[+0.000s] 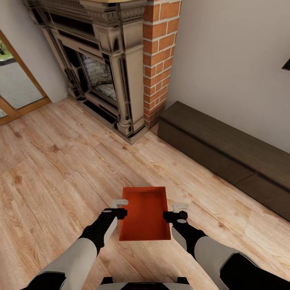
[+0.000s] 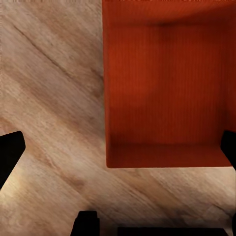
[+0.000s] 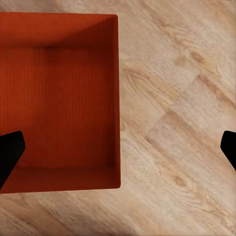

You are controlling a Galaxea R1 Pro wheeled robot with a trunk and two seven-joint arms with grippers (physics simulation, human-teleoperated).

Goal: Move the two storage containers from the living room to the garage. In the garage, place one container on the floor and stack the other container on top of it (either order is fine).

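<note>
One orange-red storage container rests on the wood-plank floor of the living room, directly between the two pincers. The left gripper sits at its left long wall, the right gripper at the opposite wall — a two-sided approach, likely because the thin-walled tub is too wide for one pincer. Both wrist views show fingers spread wide, each straddling a wall, so neither has clamped shut. Beyond the pincers stand the brick fireplace and the dark cabinet — the garage lies elsewhere.
</note>
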